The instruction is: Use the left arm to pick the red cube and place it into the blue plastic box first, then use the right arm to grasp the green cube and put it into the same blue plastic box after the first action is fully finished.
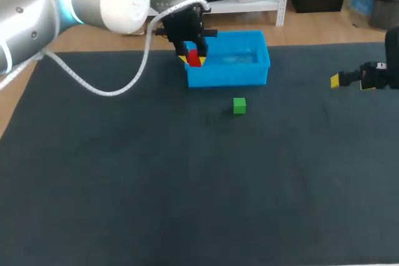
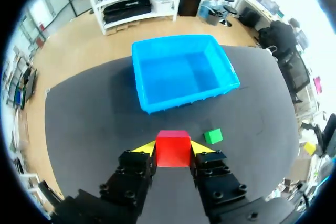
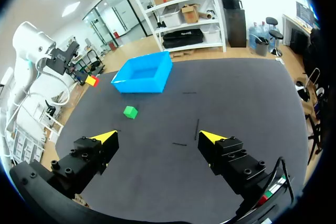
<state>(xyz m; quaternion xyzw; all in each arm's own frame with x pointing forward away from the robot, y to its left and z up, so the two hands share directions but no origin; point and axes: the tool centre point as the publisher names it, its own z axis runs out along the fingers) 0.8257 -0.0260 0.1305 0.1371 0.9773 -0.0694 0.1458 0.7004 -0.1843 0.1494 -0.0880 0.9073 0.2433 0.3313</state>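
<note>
My left gripper [image 1: 194, 58] is shut on the red cube [image 1: 194, 58], held in the air at the left end of the blue plastic box [image 1: 249, 73]. From the left wrist, the red cube [image 2: 173, 148] sits clamped between the yellow tips of my left gripper [image 2: 174, 148], with the blue box [image 2: 181, 72] ahead and below. The green cube [image 1: 239, 105] rests on the dark mat just in front of the box; it also shows as the green cube [image 2: 212, 136] and green cube [image 3: 130, 112]. My right gripper [image 1: 349, 80] stands open at the table's right side, far from both; in its own wrist view my right gripper [image 3: 159, 138] holds nothing.
The dark mat [image 1: 187, 185] covers the whole table. The blue box [image 3: 143, 73] stands near the far edge, and my left arm [image 3: 31, 51] shows to the left of it in the right wrist view.
</note>
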